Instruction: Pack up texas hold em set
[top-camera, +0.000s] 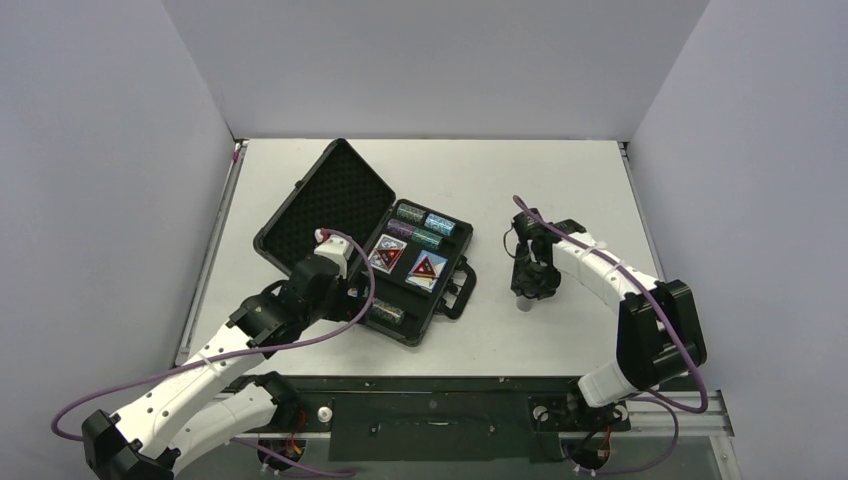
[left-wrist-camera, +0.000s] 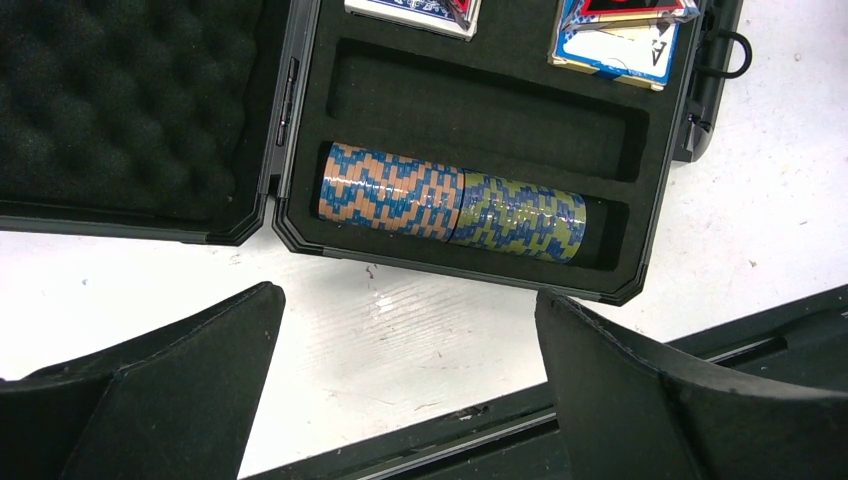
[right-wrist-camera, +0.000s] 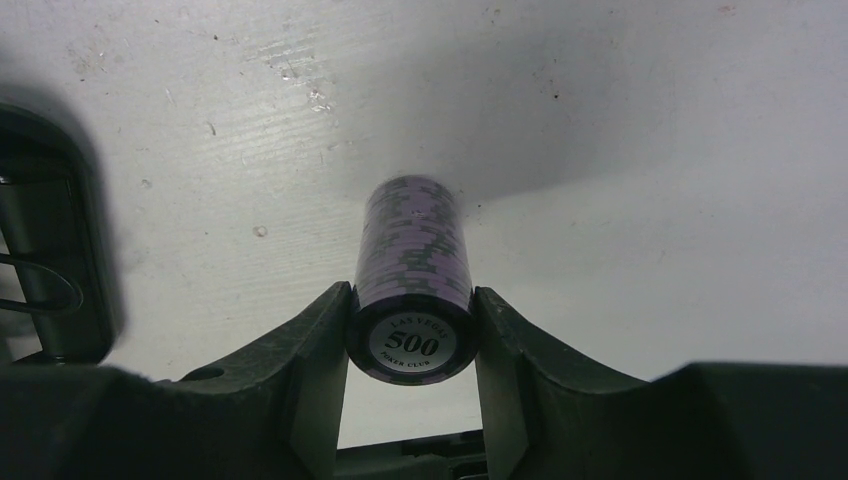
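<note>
Left arm: extended from the near edge of the table toward its middle, wrist bent downward. Left gripper: jaws spread wide, nothing between them, held above the surface.

Right arm: elbow out toward the right edge, forearm angled inward, wrist pointing down. Right gripper: both fingers pressed against the sides of an upright purple chip roll.

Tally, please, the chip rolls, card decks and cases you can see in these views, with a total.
Chip rolls: 7 (six in the case, plus the purple roll in the right gripper)
Card decks: 2
Case: 1
Total: 10
</note>
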